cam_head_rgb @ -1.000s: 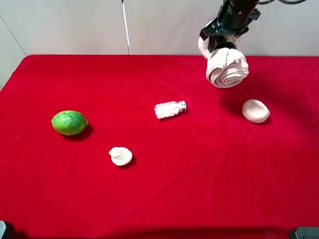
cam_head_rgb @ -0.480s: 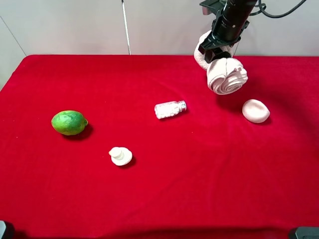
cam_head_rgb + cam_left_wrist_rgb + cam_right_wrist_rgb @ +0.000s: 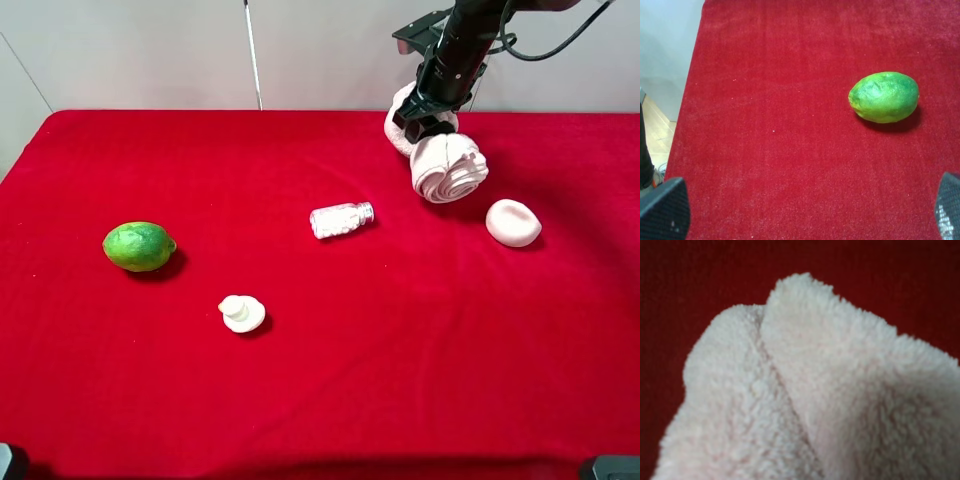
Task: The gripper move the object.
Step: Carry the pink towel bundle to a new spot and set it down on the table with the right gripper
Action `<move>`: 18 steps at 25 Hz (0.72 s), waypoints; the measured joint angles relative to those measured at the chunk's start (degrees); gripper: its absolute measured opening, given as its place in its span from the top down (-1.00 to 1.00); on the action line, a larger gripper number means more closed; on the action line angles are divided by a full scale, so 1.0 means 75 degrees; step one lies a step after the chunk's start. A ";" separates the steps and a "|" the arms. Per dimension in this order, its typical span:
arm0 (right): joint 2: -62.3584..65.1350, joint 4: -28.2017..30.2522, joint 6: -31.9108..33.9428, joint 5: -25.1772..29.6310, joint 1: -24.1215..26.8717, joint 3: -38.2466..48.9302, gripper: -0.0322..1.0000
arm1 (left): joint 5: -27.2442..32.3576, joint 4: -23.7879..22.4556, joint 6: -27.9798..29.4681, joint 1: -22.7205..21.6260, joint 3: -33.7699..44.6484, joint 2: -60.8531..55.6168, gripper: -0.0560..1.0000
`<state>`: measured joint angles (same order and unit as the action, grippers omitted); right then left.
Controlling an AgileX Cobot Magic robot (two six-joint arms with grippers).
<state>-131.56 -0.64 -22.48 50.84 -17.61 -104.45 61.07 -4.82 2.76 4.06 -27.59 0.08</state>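
The pale pink fluffy towel (image 3: 448,165), rolled into two joined lumps, is at the back right of the red table. My right gripper (image 3: 425,118) reaches down from above and is shut on it between the two lumps. The towel hangs very low over the cloth; I cannot tell whether it touches. In the right wrist view the towel (image 3: 805,390) fills much of the picture and hides the jaws. My left gripper (image 3: 805,207) is open and empty, with its fingertips (image 3: 662,210) wide apart, near the table's left edge and short of the lime.
A smooth pale pink oval lump (image 3: 513,222) lies just right of the towel. A clear bottle of white pills (image 3: 341,219) lies mid-table. A green lime (image 3: 139,246) sits at the left, also in the left wrist view (image 3: 884,97). A small white piece (image 3: 241,313) lies nearer the front.
My right gripper has lowered the towel toward the cloth and shifted it slightly left. The other things have not moved.
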 joint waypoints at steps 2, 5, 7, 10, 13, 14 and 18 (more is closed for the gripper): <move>-0.0074 -0.0001 -0.0017 -0.0053 0.0000 0.0000 0.22 | 0.0000 0.0000 0.0000 0.0000 0.0000 0.0000 -0.95; -0.0171 -0.0001 -0.0025 -0.0110 0.0000 0.0000 0.22 | 0.0000 0.0000 0.0000 0.0000 0.0000 0.0000 -0.95; -0.0227 -0.0008 -0.0051 -0.0125 0.0000 -0.0006 0.22 | 0.0000 0.0000 0.0000 0.0000 0.0000 0.0000 -0.95; -0.0321 -0.0015 -0.0107 -0.0233 0.0000 -0.0013 0.22 | 0.0000 0.0000 0.0000 0.0000 0.0000 0.0000 -0.95; -0.0403 -0.0023 -0.0152 -0.0342 0.0000 -0.0021 0.22 | 0.0000 0.0000 0.0000 0.0000 0.0000 0.0000 -0.95; -0.0403 -0.0029 -0.0162 -0.0360 0.0000 -0.0021 0.22 | 0.0000 0.0000 0.0000 0.0000 0.0000 0.0000 -0.95; -0.0403 -0.0032 -0.0162 -0.0409 0.0000 -0.0021 0.22 | 0.0000 0.0000 0.0000 0.0000 0.0000 0.0000 -0.95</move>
<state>-134.58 -0.87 -23.70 47.77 -17.61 -104.60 61.07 -4.82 2.76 4.06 -27.59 0.08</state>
